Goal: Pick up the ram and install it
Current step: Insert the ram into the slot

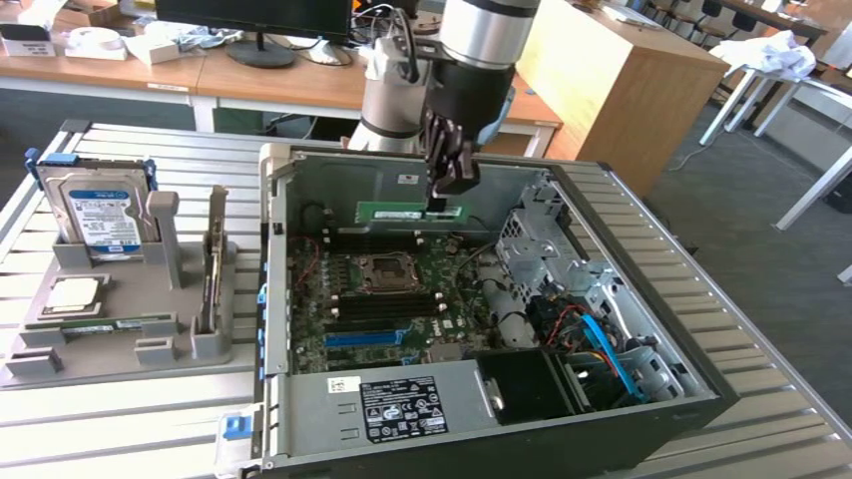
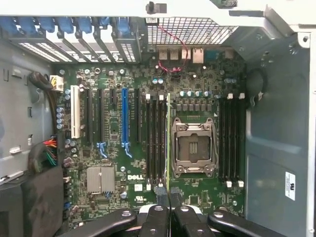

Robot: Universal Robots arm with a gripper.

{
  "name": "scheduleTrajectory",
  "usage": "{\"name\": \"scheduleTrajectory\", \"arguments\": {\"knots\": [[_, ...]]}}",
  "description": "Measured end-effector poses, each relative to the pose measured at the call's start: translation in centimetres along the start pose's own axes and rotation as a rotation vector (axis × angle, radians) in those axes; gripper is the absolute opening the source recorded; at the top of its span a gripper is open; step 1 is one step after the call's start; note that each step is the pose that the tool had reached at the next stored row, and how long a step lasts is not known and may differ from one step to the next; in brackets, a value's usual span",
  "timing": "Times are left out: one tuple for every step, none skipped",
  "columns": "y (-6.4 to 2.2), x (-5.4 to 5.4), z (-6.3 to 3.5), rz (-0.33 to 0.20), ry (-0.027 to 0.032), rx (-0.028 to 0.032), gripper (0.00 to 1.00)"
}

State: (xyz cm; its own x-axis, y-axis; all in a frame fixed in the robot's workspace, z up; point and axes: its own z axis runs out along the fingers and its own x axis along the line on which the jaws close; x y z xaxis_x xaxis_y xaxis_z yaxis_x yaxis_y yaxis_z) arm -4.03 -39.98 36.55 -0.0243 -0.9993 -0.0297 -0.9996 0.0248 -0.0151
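The ram (image 1: 406, 212) hung level inside the open case (image 1: 306, 399), above the motherboard (image 1: 386, 299) and clear of it. The fingers (image 1: 450, 185) were closed on its end toward the exterior view's right. Seen edge-on from the wrist, it ran parallel to the black slots (image 2: 155, 143), between them and the CPU socket (image 2: 192, 148). The case stood on a slatted tabletop (image 1: 134, 419), beside a grey rack (image 1: 120, 329) holding a hard drive (image 1: 96, 215).
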Motion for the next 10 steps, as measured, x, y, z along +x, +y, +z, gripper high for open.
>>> {"name": "scheduleTrajectory", "arguments": {"knots": [[0.00,0.0,0.17,0.000,0.0000,0.0000,0.12],[0.01,0.0,0.32,0.000,0.0000,-0.0001,0.12],[0.01,0.0,0.48,0.000,0.0000,0.0000,0.12],[0.01,0.0,0.63,0.000,-0.0001,0.0000,0.12],[0.01,0.0,0.78,0.000,0.0000,0.0000,0.12],[0.02,0.0,0.93,0.000,0.0000,0.0000,0.12],[0.02,0.0,1.11,0.000,0.0000,0.0000,0.12],[0.03,0.0,1.29,0.000,-0.0001,0.0000,0.12],[0.03,0.0,1.46,0.000,0.0000,0.0000,0.12],[0.03,0.0,1.64,0.000,0.0000,0.0000,0.12]]}}
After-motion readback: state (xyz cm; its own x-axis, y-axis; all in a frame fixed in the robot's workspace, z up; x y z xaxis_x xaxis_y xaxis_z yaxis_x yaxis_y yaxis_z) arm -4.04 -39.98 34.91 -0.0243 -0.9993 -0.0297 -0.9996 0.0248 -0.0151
